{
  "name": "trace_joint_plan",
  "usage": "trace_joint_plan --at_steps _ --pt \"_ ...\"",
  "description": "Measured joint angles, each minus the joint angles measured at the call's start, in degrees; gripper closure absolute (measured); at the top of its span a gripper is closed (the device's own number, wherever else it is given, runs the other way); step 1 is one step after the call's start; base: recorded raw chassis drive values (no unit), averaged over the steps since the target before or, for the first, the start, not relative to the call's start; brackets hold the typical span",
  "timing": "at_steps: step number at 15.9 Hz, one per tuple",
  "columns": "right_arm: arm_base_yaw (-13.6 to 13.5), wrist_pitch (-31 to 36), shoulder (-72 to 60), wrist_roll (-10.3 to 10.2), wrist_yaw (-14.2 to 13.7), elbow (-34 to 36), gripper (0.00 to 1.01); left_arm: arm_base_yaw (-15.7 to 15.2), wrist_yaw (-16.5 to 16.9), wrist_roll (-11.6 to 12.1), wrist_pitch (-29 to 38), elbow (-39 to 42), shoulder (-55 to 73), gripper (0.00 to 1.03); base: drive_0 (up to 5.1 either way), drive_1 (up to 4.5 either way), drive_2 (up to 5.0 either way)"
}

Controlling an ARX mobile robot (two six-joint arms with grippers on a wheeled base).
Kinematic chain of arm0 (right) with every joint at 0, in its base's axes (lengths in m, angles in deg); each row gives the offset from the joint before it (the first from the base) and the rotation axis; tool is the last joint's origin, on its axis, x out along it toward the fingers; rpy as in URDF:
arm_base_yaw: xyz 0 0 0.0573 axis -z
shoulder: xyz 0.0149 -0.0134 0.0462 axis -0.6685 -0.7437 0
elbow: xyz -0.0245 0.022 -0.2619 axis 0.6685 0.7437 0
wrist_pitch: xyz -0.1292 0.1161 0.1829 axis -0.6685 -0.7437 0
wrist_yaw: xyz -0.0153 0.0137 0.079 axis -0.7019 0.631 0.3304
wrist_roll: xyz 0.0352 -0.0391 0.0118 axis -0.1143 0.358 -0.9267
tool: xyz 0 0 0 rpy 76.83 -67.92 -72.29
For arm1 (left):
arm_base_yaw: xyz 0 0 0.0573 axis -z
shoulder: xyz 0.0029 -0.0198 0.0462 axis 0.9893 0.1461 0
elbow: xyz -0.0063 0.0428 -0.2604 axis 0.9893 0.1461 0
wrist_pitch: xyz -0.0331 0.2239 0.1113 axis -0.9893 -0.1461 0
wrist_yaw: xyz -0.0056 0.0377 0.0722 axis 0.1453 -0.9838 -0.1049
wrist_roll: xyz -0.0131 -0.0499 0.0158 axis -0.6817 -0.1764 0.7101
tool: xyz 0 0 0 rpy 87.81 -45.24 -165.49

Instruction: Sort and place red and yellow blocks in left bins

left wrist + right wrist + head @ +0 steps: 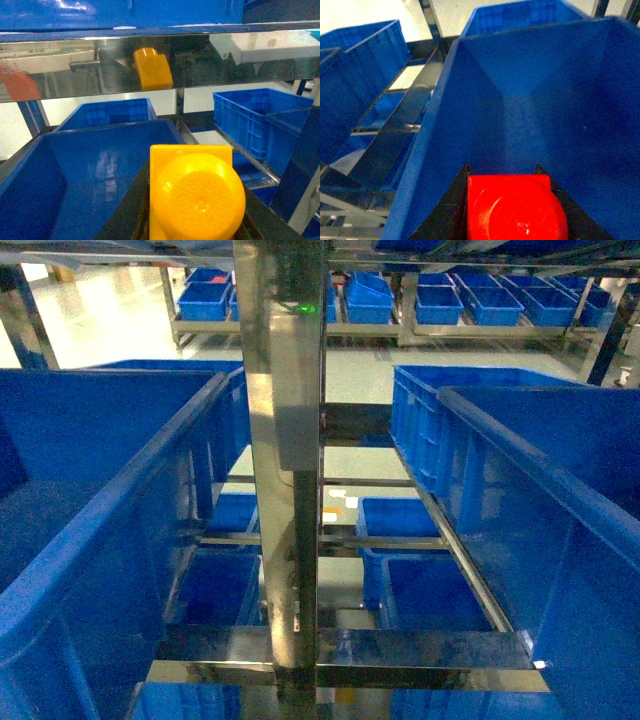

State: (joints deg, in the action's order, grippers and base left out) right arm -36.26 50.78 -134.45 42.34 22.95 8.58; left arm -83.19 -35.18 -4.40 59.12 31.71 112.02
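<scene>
Yellow brick: a glossy orange-yellow toy brick (192, 192) fills the bottom of the left wrist view, one round stud facing the camera. It sits between the two dark fingers of the left gripper (192, 220), which close against its sides, so that gripper has hold of it.

Where the yellow brick is: held above the open mouth of a deep blue bin (80, 175), toward that bin's right side. It does not touch the bin.

Reflection: the shiny steel rail (160, 62) running across the top of the left wrist view shows a small yellow mirror image of the brick (152, 69).

Red brick: a glossy red brick (512, 207) fills the bottom of the right wrist view, stud toward the camera. The dark fingers of the right gripper (512, 220) press in on both sides of it, so it is gripped.

Where the red brick is: over the inside of another large blue bin (540, 100), near its left wall, hanging clear of the floor of the bin.

Head view: neither gripper nor brick shows here. A big blue bin (90, 500) stands at the left and another (560, 500) at the right, with a steel upright post (285, 470) between them.

Beyond: more blue bins (420, 575) sit on lower steel racking, and a row of blue bins (470, 302) lines a far shelf across a pale floor.
</scene>
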Motion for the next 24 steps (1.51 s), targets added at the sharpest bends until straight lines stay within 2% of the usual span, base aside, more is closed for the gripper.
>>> trace_joint_plan --at_steps 3,5,9,13,16,18,20,24 --pt "0.39 2.91 -8.90 -0.46 0.87 -2.08 0.73 0.00 0.00 0.00 0.00 0.00 0.00 0.76 0.0 0.00 0.0" --pt "0.31 4.52 -14.73 -0.37 -0.98 -4.76 0.73 0.00 0.00 0.00 0.00 0.00 0.00 0.76 0.0 0.00 0.0" --pt "-2.05 -1.18 -19.71 0.98 -3.76 -10.60 0.73 0.00 0.00 0.00 0.00 0.00 0.00 0.76 0.0 0.00 0.0" --pt "-3.54 -1.25 -27.10 2.67 -9.55 -13.86 0.73 0.00 0.00 0.00 0.00 0.00 0.00 0.76 0.0 0.00 0.0" --pt "-3.30 0.04 -31.41 3.34 -13.25 -15.02 0.73 0.00 0.00 0.00 -0.02 0.00 0.00 0.76 0.0 0.00 0.0" --pt "-2.10 -0.09 -34.29 3.19 -13.88 -16.85 0.73 0.00 0.00 0.00 0.00 0.00 0.00 0.76 0.0 0.00 0.0" --pt "-1.16 -2.64 -36.98 2.05 -13.79 -19.19 0.73 0.00 0.00 0.00 0.00 0.00 0.00 0.76 0.0 0.00 0.0" --pt "-1.36 -4.20 -41.70 0.00 -12.90 -22.10 0.73 0.00 0.00 0.00 0.00 0.00 0.00 0.76 0.0 0.00 0.0"
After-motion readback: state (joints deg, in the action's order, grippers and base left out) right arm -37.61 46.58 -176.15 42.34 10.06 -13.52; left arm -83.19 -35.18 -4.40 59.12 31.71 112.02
